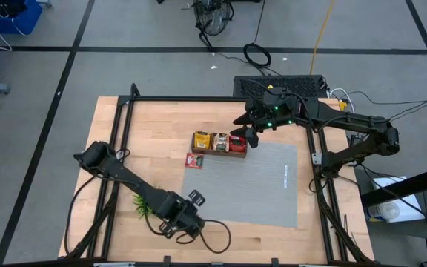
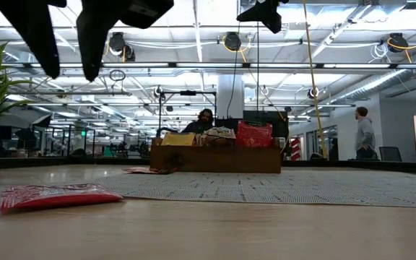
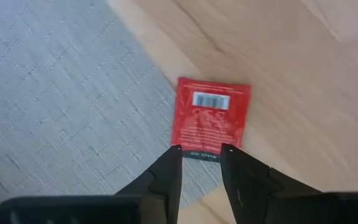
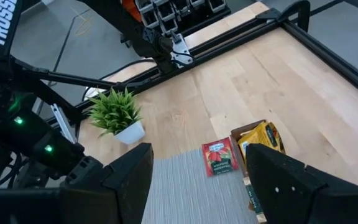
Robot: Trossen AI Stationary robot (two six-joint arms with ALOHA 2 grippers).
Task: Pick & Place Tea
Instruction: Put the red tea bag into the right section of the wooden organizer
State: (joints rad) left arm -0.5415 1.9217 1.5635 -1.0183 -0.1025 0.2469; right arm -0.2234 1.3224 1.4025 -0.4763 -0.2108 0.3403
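Note:
A red tea packet (image 3: 211, 118) lies flat on the wood at the grey mat's (image 3: 55, 99) rounded near-left corner; it also shows in the low view (image 2: 49, 196). My left gripper (image 3: 201, 149) hangs mostly closed above this tea packet, well clear of the table (image 2: 69, 72), and hides it in the high view (image 1: 187, 219). A second red packet (image 1: 193, 160) lies flat beside the wooden tray (image 1: 217, 153), which holds several upright packets. My right gripper (image 1: 247, 135) hovers open over the tray's right end.
A small green plant (image 1: 141, 204) in a white pot stands on the wood just left of my left gripper. The grey mat (image 1: 243, 182) covers the table's middle and right. A black frame (image 1: 128, 100) runs along the table's edges.

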